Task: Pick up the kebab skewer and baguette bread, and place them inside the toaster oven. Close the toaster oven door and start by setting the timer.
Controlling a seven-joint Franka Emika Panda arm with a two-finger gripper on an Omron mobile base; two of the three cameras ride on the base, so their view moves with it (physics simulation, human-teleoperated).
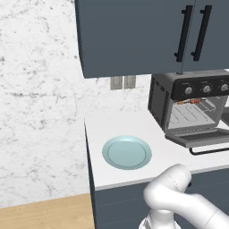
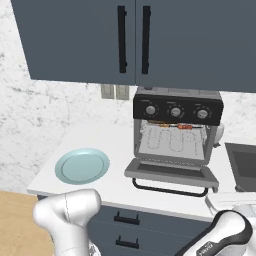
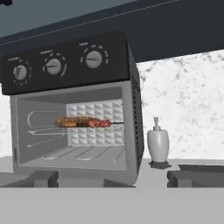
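The kebab skewer (image 3: 83,122) lies on the wire rack inside the toaster oven (image 3: 74,109), its long axis running side to side across the cavity, straight ahead of the hand camera. The toaster oven door (image 2: 170,172) hangs dropped open. Whether the claw's jaws stand apart, I cannot tell. The baguette bread isn't identifiable; the plate (image 1: 127,152) sits bare.

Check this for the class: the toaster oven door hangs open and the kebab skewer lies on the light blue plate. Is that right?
Not quite. The toaster oven door does hang open, but the kebab skewer lies on the wire rack inside the toaster oven, as the hand view shows. The plate holds nothing.
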